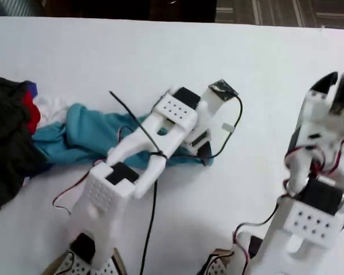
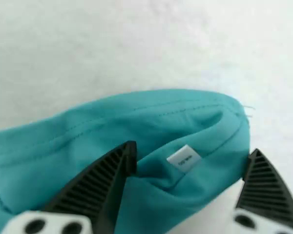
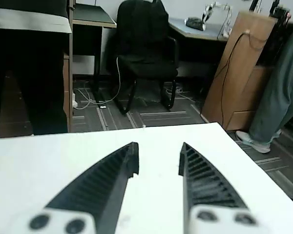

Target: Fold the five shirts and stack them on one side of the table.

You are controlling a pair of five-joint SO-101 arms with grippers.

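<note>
A teal shirt (image 1: 83, 134) lies bunched into a long strip on the white desk (image 1: 160, 51). It runs from a heap of clothes at one side of the desk toward the middle. In that heap a black shirt (image 1: 6, 143) is the biggest piece, with a red shirt (image 1: 30, 113) and a white shirt (image 1: 53, 105) crumpled between it and the teal one, all touching. A scrap of blue cloth (image 1: 31, 89) peeks out at the top of the heap. The left arm (image 1: 137, 154) stretches low over the teal shirt, along its length. The left gripper (image 2: 193, 152) is released, its ribbed black fingers (image 2: 100, 183) spread wide on either side of the shirt's free end without clamping it. In the left wrist view that end is a rounded fold with a stitched hem, and a small white label (image 2: 184, 158) sits in a crease between the fingers. The right arm (image 1: 315, 195) stands at the other side of the desk, well apart from the clothes. The right gripper (image 3: 157, 146) is held above bare desk, its fingers parted with nothing between them. It points out past the desk's edge toward a black chair (image 3: 146, 53) on the floor beyond.
</note>
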